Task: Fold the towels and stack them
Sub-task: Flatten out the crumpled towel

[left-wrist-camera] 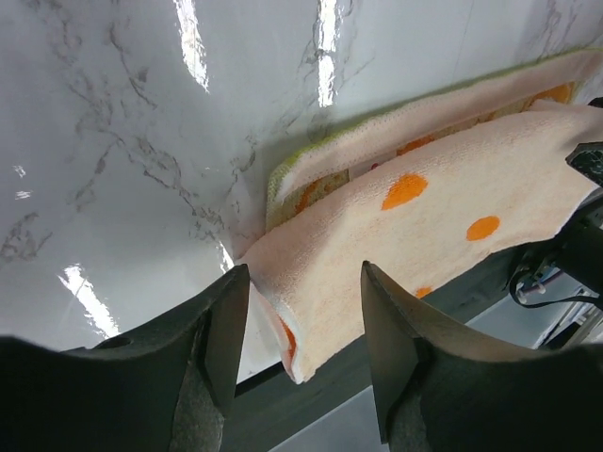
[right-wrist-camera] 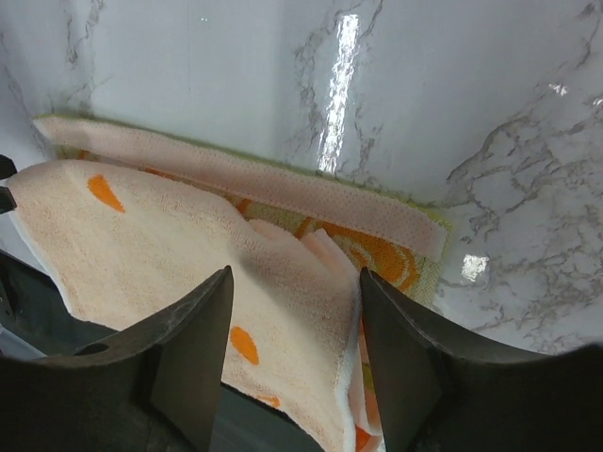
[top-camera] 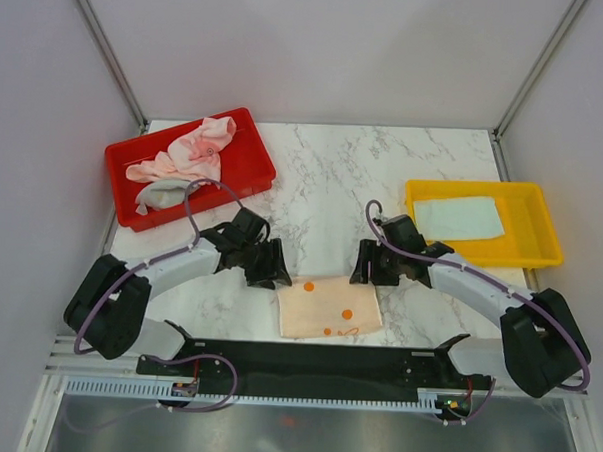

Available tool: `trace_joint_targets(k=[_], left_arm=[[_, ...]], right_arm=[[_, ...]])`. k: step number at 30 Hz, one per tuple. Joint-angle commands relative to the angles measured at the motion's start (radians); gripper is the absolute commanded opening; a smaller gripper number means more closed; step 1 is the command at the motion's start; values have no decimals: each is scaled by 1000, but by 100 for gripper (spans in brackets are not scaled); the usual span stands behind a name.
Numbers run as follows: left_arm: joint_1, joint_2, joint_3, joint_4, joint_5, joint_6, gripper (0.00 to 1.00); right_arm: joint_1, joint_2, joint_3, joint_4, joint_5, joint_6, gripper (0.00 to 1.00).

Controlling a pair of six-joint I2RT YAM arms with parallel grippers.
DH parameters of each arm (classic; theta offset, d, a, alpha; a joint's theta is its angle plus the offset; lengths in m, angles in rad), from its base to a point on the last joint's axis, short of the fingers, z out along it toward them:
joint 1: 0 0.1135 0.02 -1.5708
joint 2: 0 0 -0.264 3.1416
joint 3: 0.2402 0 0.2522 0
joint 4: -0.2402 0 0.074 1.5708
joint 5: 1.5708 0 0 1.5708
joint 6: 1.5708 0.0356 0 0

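Cream towel (top-camera: pixel 330 307): folded flat with orange print, at the near edge of the marble table (top-camera: pixel 324 167), between the two grippers and slightly nearer than both.
Left gripper (top-camera: pixel 270 270): jaws wide apart, holding nothing; the towel's left corner lies below the gap.
Right gripper (top-camera: pixel 372 264): jaws wide apart, empty, over the towel's right edge.
Red tray (top-camera: pixel 252 159): beyond the left gripper, holding crumpled pink towels (top-camera: pixel 195 151) and a grey towel (top-camera: pixel 161 195).
Yellow tray (top-camera: pixel 542 222): beyond the right gripper and to its right, holding a flat mint towel (top-camera: pixel 457 218).
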Motion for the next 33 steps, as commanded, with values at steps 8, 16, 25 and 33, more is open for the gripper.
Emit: trace_joint_targets(k=[8,16,25,33], left_arm=[[-29,98,155,15,-53,-32,10],[-7,97,648,-258,-241,130,2],[-70,-165,214,-164,-157,28,2],[-159,-340,-111,-131,-157,-97,32]], right_arm=[[16,61,163,58,89,-11,0],[16,79,624,-106,237,-235,0],[21,-221,100,-11,60,-168,0],[63,-460,-208,49,-43,42,33]])
